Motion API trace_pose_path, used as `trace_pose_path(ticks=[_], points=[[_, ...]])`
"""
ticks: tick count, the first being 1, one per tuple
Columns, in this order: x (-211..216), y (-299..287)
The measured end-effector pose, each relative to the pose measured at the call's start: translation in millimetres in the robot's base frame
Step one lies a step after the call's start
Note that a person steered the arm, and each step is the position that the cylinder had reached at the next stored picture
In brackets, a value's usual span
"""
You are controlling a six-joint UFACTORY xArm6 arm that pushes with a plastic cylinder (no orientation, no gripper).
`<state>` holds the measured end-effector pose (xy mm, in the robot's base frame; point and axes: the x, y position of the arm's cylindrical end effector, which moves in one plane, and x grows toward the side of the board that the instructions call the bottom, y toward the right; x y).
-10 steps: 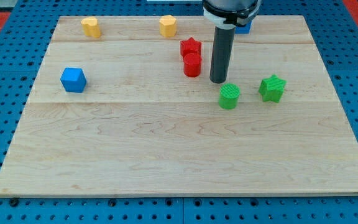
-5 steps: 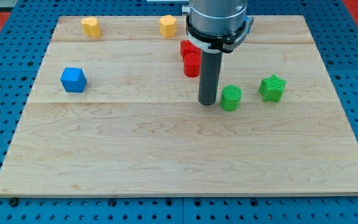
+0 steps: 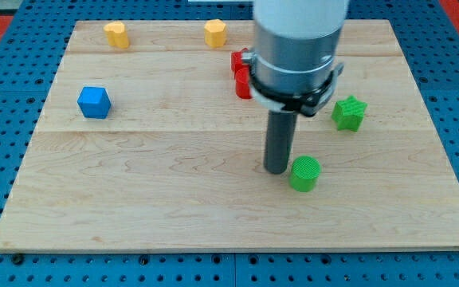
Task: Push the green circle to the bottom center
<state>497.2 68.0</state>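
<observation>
The green circle (image 3: 305,174) lies on the wooden board (image 3: 134,199), right of centre and in its lower half. My tip (image 3: 276,170) rests on the board just left of the green circle, close to it or touching it. The arm's body covers part of the board above the tip.
A green star block (image 3: 349,113) sits up and right of the circle. Two red blocks (image 3: 240,73) are partly hidden behind the arm. A blue cube (image 3: 94,102) is at the left. Two yellow blocks (image 3: 116,33) (image 3: 215,33) sit near the top edge.
My tip has moved down the board, from above the green circle to its left. The green circle has slid down and slightly right.
</observation>
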Motion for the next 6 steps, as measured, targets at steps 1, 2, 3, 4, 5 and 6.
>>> trace_pose_path(ticks=[1, 2, 3, 4, 5, 6], points=[[-11.5, 20.1], [-11.3, 39.4], [10.5, 57.1], [45.0, -1.5], [48.2, -39.5], [45.2, 4.3]])
